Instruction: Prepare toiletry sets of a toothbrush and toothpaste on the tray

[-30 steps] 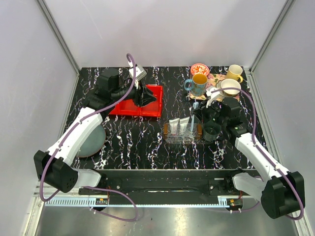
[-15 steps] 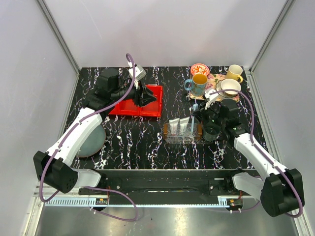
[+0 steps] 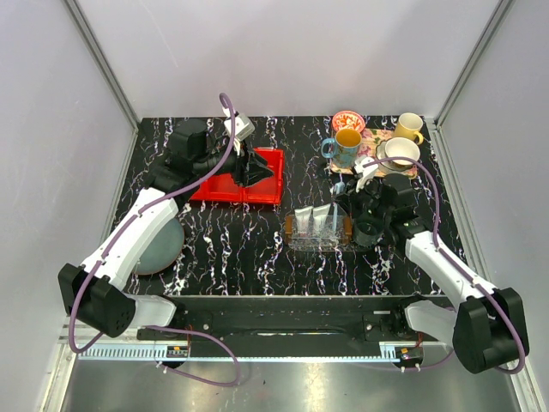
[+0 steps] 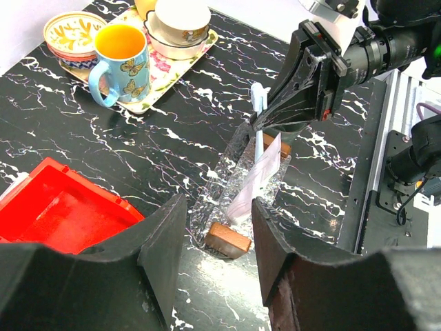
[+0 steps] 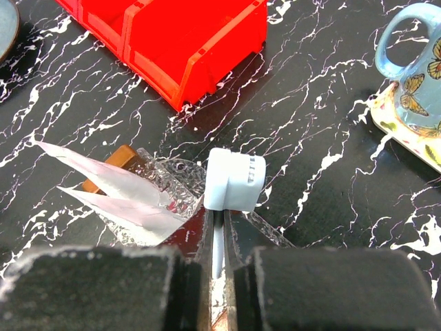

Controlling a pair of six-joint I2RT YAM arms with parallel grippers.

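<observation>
1. The toothbrush [image 5: 234, 181] stood pinched in my right gripper [image 5: 217, 269], at the right end of the tray [image 4: 231, 243].
2. Toothpaste [image 5: 120, 193] tubes lay inside the tray.
3. My left gripper [image 4: 215, 234] hung spread and empty over the red bin [image 3: 266, 193], with bare table [image 3: 249, 240] between bin and tray.

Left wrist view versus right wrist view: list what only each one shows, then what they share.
Only the left wrist view shows the patterned bowl, the cream cup and the open left tool. Only the right wrist view shows a grey dish at its corner. Both show the right tool shut on the toothbrush, two toothpaste tubes in the clear tray, the red bin, the blue butterfly mug and the marbled table.
</observation>
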